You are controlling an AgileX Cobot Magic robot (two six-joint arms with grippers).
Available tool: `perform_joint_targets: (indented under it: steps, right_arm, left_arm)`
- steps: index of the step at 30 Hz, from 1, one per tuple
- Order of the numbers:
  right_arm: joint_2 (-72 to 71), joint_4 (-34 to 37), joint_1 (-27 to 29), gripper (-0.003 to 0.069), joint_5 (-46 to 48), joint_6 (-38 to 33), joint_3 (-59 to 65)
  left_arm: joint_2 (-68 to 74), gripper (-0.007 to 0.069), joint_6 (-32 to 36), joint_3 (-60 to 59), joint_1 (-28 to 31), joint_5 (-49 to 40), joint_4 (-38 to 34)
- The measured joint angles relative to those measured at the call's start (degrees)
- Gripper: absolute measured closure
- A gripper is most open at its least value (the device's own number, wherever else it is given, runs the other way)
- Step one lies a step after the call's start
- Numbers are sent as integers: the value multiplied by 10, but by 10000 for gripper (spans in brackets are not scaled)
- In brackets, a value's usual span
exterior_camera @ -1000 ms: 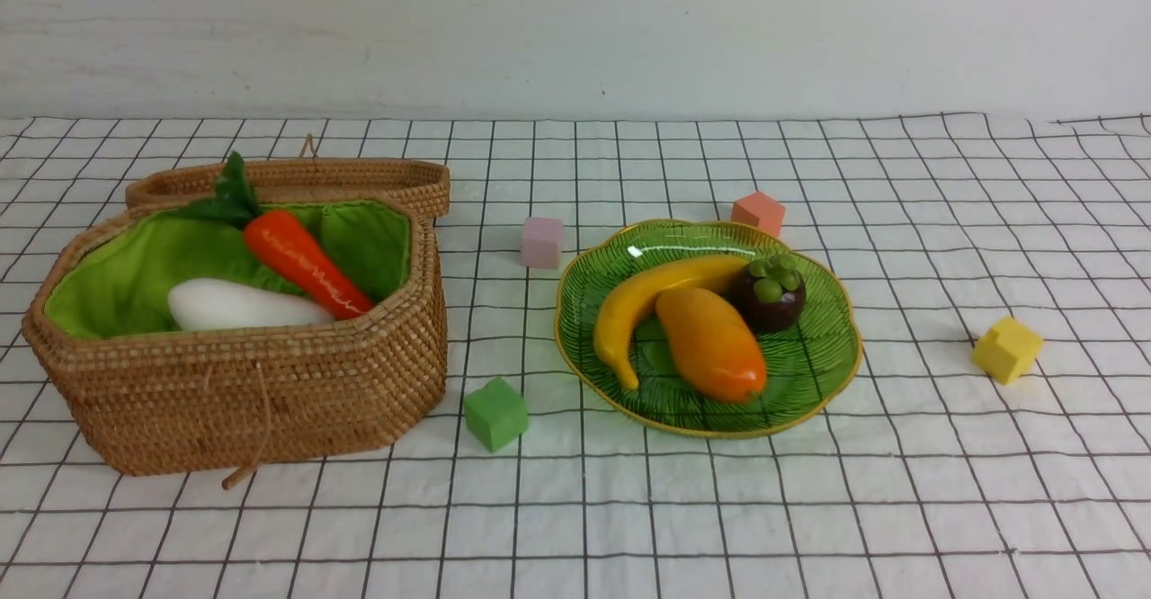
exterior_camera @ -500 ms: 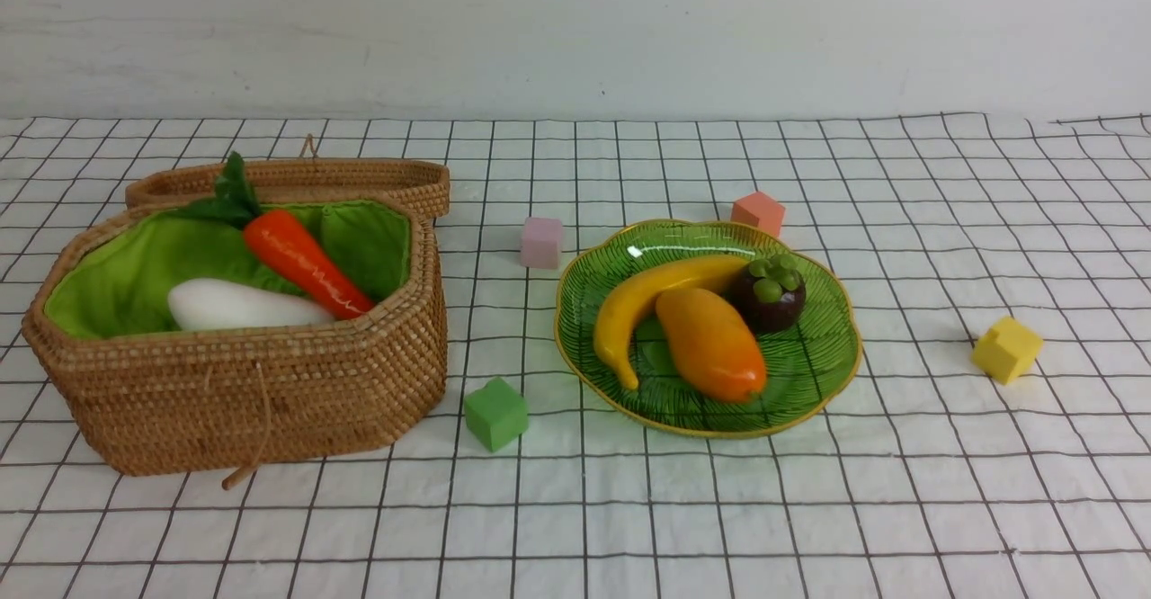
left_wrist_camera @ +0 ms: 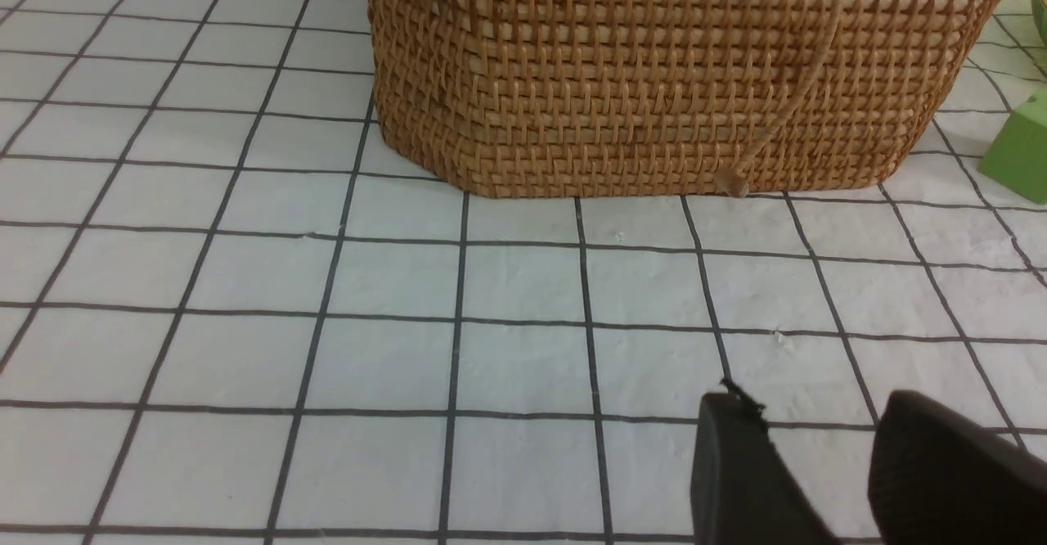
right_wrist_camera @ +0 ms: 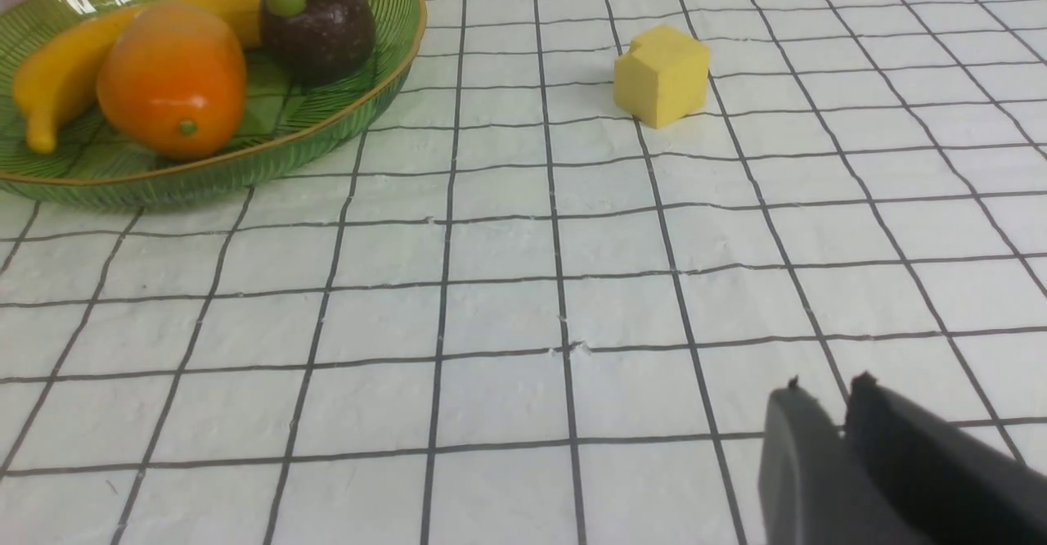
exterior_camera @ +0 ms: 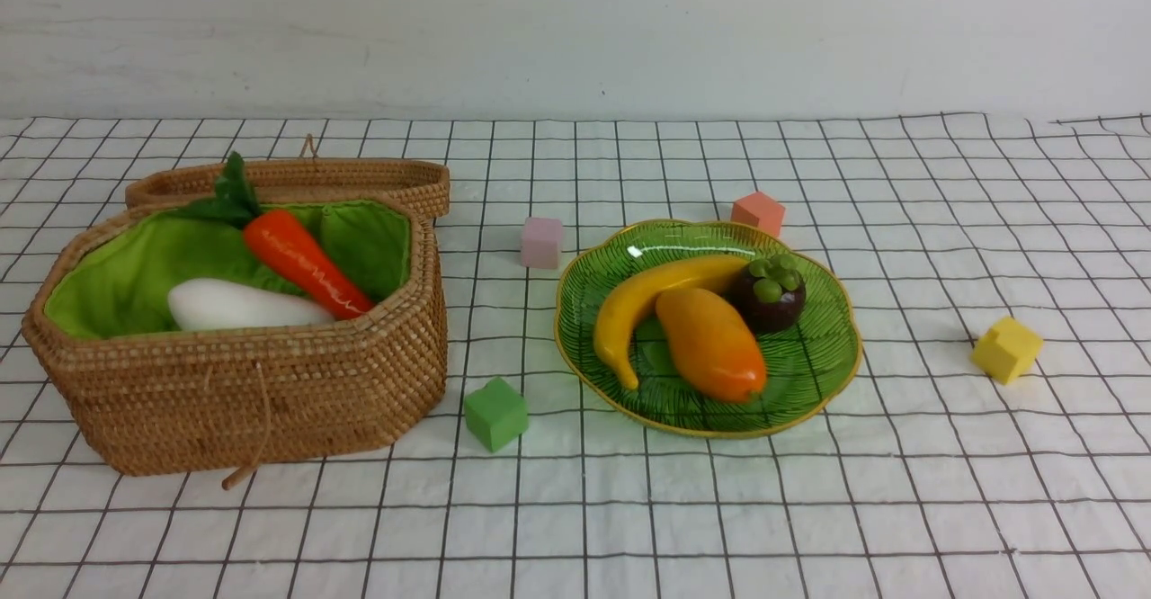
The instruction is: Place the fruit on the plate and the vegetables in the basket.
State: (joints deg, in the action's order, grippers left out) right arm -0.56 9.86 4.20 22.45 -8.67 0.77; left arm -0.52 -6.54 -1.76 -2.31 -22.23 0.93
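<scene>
White cloth [exterior_camera: 683,509] with a black grid covers the table, and a plain pale wall stands behind it. Seen from the front, the wicker basket [exterior_camera: 243,401] sits on the robot's left, its lid [exterior_camera: 297,181] lying just behind it. Inside, on the green lining, the carrot [exterior_camera: 301,262] leans with its leaves up at the far rim, and the white radish [exterior_camera: 243,305] lies beside it, nearer the front wall. The green glass plate [exterior_camera: 809,365] sits to the right, holding the banana [exterior_camera: 647,298], the mango [exterior_camera: 710,343] and the dark mangosteen [exterior_camera: 771,298], all touching one another. Four foam cubes lie loose on the cloth: pink [exterior_camera: 541,242], orange [exterior_camera: 758,213], green [exterior_camera: 495,414] and yellow [exterior_camera: 1007,348]. Neither arm shows here.

From the left wrist, the basket's woven wall [left_wrist_camera: 654,78] fills the upper part, a thin cord [left_wrist_camera: 785,103] hanging down it. The left claw [left_wrist_camera: 818,439] hangs over bare cloth, its two dark fingers apart and empty.

From the right wrist, the plate of fruit [right_wrist_camera: 327,136] and the yellow cube [right_wrist_camera: 661,74] appear. The right claw [right_wrist_camera: 822,402] sits over bare cloth, its fingers nearly together with a thin slit between them, gripping nothing.
</scene>
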Motion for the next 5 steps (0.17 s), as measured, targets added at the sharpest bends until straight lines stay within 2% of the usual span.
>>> perform_joint_targets:
  steps: [5]
  right_arm:
    - [0, 0, 0, 550, 0, 0, 0]
  left_arm:
    - [0, 386, 0, 0, 0, 0, 0]
